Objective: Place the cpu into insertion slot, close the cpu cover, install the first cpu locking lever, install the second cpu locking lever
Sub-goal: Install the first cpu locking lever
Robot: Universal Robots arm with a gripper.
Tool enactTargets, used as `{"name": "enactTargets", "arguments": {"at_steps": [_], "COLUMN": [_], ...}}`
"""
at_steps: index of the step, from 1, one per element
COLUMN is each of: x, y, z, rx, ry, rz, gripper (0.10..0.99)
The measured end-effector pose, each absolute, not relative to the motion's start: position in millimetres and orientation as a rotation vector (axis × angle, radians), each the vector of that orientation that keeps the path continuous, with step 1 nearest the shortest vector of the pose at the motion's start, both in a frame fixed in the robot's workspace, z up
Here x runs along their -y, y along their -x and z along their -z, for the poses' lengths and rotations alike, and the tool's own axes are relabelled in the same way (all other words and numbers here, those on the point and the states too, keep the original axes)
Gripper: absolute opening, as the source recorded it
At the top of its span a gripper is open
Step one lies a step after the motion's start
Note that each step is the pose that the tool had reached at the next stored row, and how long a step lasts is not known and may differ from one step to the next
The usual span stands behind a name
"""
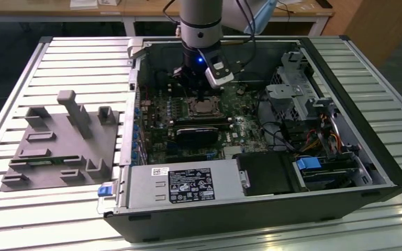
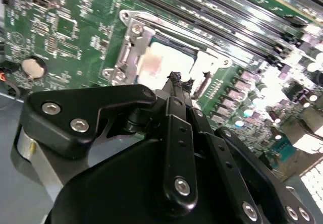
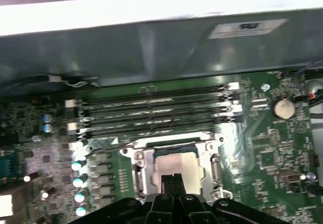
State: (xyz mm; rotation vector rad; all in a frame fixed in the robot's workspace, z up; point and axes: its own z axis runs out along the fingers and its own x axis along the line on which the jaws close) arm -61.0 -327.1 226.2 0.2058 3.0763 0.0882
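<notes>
Gripper fingers are pressed together with nothing between them, tips over the cpu; contact cannot be confirmed. The cpu sits in the slot, and both wrist views show the cover lying flat around it. The exterior view adds the open case and a grey fixture on the exterior view's left. The first wrist view shows memory slots.
</notes>
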Motion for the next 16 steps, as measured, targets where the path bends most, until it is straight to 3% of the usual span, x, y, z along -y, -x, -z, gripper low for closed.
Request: {"name": "enactTargets", "arguments": {"at_steps": [16], "x": [327], "y": [87], "z": [-230], "rx": [-3.075], "ry": [-0.211], "rz": [-0.09], "gripper": [0.102]}}
